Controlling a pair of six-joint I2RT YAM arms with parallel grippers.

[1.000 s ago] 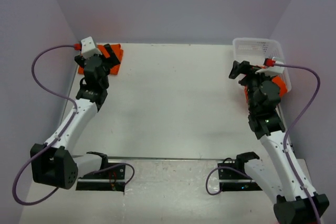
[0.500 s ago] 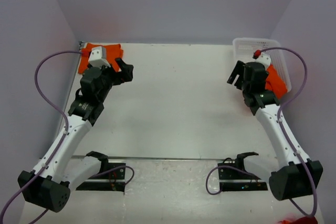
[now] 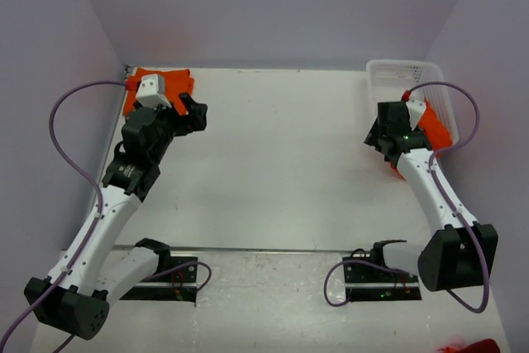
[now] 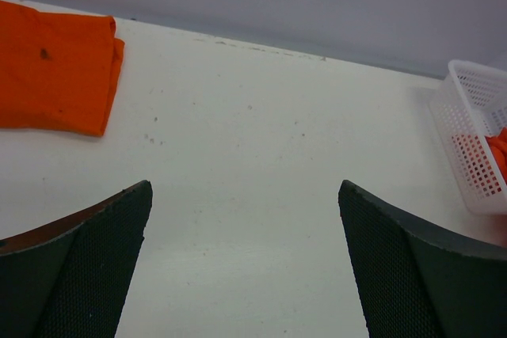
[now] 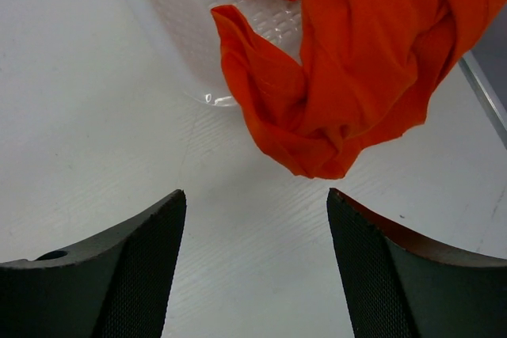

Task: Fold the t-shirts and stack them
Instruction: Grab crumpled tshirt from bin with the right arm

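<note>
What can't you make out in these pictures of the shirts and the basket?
- Top view: the left arm covers part of the folded t-shirt; how many lie stacked is unclear.
- Top view: the right arm hides much of the crumpled t-shirt at the basket.
- Right wrist view: that cloth runs off the top edge; one shirt or several, cannot tell.
</note>
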